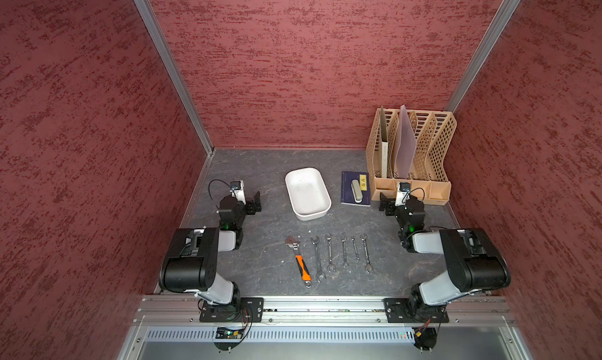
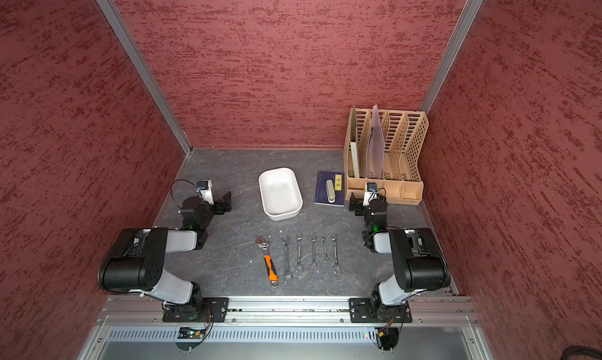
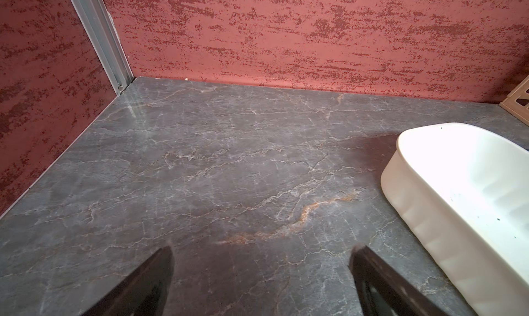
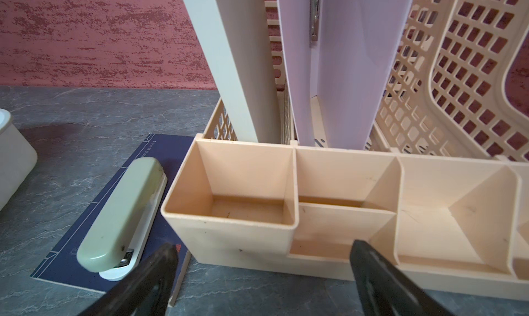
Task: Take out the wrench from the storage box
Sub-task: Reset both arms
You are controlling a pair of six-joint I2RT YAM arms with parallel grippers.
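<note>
The storage box (image 1: 308,192) (image 2: 280,192) is a shallow white tray at mid-table, and nothing lies in it. In front of it, on the grey tabletop, lies a row of wrenches: an adjustable wrench with an orange handle (image 1: 299,260) (image 2: 268,260) and several plain steel wrenches (image 1: 329,252) (image 2: 313,251). My left gripper (image 1: 254,202) (image 3: 263,251) hovers open left of the box, its jaws spread over bare tabletop. My right gripper (image 1: 384,206) (image 4: 263,248) is open too, holding nothing, facing the foot of the tan file rack (image 4: 315,214). The box's edge shows in both wrist views (image 3: 458,186) (image 4: 11,157).
The tan lattice file rack (image 1: 413,156) stands at the back right with folders in it. A dark blue book (image 1: 347,192) carrying a pale green stapler (image 1: 356,189) lies between box and rack. Red walls close in three sides.
</note>
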